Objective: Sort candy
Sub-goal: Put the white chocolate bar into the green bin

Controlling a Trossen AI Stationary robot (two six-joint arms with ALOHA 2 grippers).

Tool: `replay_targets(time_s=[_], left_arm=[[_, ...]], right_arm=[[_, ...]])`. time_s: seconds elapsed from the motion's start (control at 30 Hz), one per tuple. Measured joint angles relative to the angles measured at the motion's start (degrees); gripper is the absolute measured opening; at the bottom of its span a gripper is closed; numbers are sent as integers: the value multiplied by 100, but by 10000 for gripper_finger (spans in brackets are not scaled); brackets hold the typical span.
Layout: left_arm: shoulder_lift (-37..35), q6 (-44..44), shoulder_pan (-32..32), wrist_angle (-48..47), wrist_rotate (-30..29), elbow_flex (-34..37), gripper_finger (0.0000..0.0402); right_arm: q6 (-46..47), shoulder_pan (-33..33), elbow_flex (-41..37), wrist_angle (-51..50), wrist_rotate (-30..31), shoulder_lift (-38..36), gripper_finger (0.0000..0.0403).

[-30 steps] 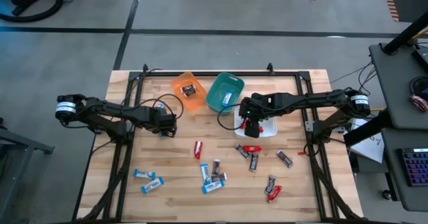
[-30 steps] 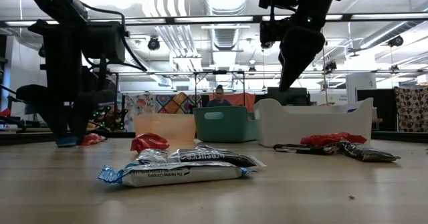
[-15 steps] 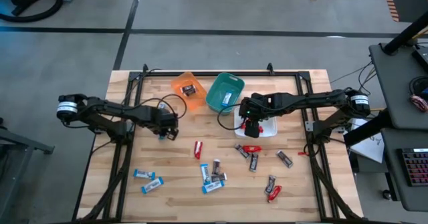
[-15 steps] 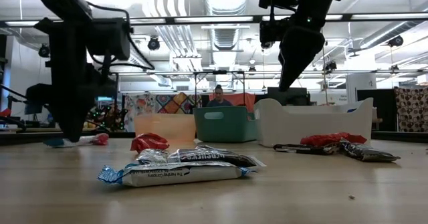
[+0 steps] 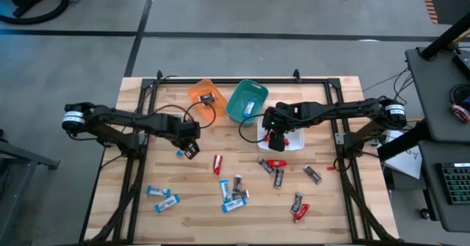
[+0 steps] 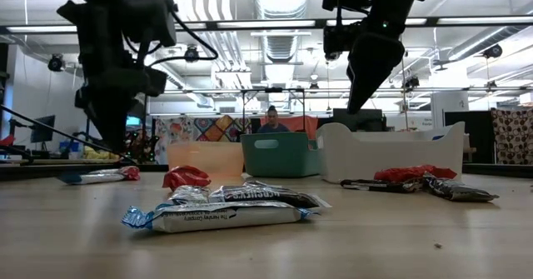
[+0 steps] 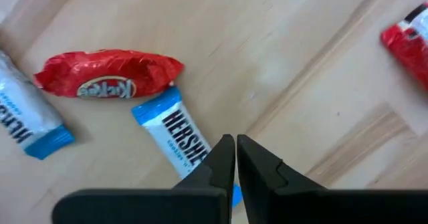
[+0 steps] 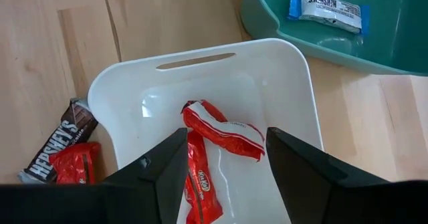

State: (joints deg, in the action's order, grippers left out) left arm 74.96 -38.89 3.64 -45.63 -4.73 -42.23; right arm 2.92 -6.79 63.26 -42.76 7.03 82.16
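Note:
My left gripper (image 7: 235,150) is shut with nothing between its fingers, raised above the table left of centre (image 5: 190,150). Below it a blue-and-white candy bar (image 7: 175,134) lies flat on the wood beside a red candy (image 7: 107,77); both show in the low view (image 6: 93,176). My right gripper (image 8: 224,177) hangs open over the white bin (image 8: 200,60), which holds red candies (image 8: 224,136). More candy (image 5: 235,191) lies scattered toward the near edge.
An orange bin (image 5: 207,99) holding a dark candy and a teal bin (image 5: 246,101) holding a blue-and-white candy (image 8: 328,10) stand at the far middle. Red and dark candies (image 5: 277,171) lie near the white bin; two blue ones (image 5: 161,197) lie near left.
My left gripper has shut, risen off the table, rolled about its own axis and shifted a little toward the table's centre. The blue-and-white bar and the red candy beneath it have stayed on the table. My right gripper has kept still.

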Motion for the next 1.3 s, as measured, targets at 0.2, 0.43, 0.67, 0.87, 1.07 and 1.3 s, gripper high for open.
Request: replay_targets(time_s=[0.2,0.43,0.67,0.87,1.07,1.3], left_arm=[[-3,-167,114,-554,65,-280,57],[59,-1376,-330,-442,-654,-72,165],[100,-1152,-1132,-217,-1406,142,208],[91,-1254,-1673,-158,-2404,347,204],[-250,-1243,-2625,293,-3240,860,197],[-497,-1857,-3503,1513,-4400,1513,192]], right_arm=[[-144,0,0,2,-1,-1,194],[-259,2,0,10,-157,-1,194],[-274,0,69,20,-433,-1,194],[-225,2,90,198,-585,-1,194],[-93,2,90,262,-601,-1,194],[4,2,90,407,-600,-1,194]])
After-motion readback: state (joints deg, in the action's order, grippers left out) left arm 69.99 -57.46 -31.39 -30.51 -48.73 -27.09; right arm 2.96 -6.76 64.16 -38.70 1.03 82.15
